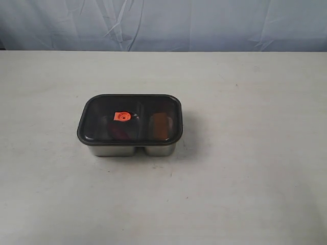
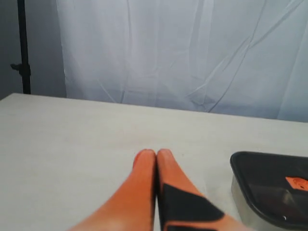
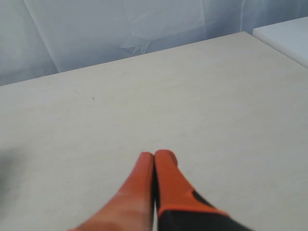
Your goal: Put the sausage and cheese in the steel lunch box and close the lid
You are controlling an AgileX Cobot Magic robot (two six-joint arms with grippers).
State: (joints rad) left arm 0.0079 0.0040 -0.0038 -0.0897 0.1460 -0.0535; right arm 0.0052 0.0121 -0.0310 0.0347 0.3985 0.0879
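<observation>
Since the exterior view has no arm in it, gripper state comes from the wrist cams only. Left gripper (image 2: 157,153): orange fingers pressed tip to tip, no gap, nothing between them. Right gripper (image 3: 154,155): same, tips together, nothing held. Neither touches the table (image 1: 245,194).

Exterior view: lunch box (image 1: 122,150) sits on the table a bit toward 9 o'clock of the view's middle, long side across. Lid (image 1: 140,108) is on, seated flat, its dark rim overhanging the steel wall at the front. Orange valve (image 1: 121,116) just toward 9 o'clock of the lid's centre. Through the smoky lid: sausage (image 1: 120,131), a dim dark-red shape, in the bigger compartment on the 9 o'clock side, at about 6 o'clock of the valve; cheese (image 1: 159,126), a brownish-orange patch, in the smaller compartment on the 3 o'clock side. Divider shows as a notch in the front wall between them. Exact pose of either piece: can't tell, lid too dark.

Left wrist cam picks up what the right one doesn't: one corner of the lunch box with lid and valve, near the fingertips but apart from them, plus a black stand (image 2: 21,53) against the pale backdrop cloth (image 2: 183,53). Contents unreadable from there. Right wrist cam sees bare table only, the same cloth, and a white slab (image 3: 286,38) beyond the table's edge; no lunch box in it.
</observation>
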